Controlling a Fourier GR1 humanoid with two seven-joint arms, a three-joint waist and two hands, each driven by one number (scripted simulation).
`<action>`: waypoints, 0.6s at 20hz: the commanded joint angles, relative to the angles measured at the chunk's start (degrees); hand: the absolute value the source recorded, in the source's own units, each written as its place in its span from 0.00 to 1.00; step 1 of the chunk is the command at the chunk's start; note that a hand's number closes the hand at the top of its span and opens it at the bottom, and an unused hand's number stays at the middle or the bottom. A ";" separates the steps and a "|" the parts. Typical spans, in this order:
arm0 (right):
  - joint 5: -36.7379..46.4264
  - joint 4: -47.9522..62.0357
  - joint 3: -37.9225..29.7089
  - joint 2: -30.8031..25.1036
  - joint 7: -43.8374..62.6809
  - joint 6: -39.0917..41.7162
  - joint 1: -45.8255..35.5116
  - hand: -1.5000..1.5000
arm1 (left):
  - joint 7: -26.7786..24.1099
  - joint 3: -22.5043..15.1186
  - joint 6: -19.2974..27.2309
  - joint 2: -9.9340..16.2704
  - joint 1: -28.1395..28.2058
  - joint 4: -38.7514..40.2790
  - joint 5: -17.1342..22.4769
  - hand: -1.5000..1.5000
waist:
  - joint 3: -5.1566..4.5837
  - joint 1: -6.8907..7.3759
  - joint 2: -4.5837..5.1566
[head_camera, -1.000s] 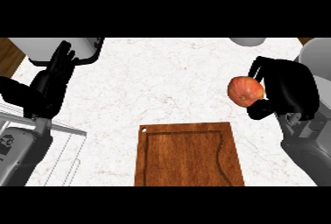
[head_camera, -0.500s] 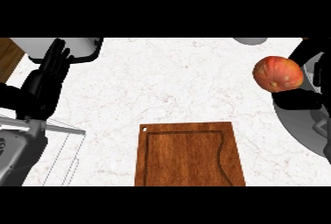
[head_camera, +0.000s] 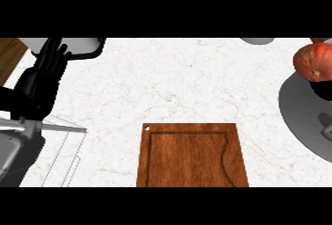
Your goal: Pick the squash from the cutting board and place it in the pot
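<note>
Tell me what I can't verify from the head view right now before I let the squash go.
- Right hand: hidden behind the squash and cut by the right edge; its fingers cannot be judged.
- Pot: only a grey curved part shows at the right edge; its rim and inside cannot be made out.
- Whether the squash is over the pot's opening: unclear from this steep view.
- Left hand: visible at upper left, fingers straight; the forearm hides the counter beneath.

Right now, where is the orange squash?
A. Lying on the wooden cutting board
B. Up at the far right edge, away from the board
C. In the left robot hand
B: the squash shows at the view's upper right edge, well apart from the bare cutting board.
</note>
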 commanded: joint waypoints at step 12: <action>-4.57 19.92 -9.25 -5.87 -19.06 -2.57 4.55 1.00 | 4.00 -4.30 0.56 4.73 8.83 5.46 -5.85 0.50 | -1.12 4.96 2.82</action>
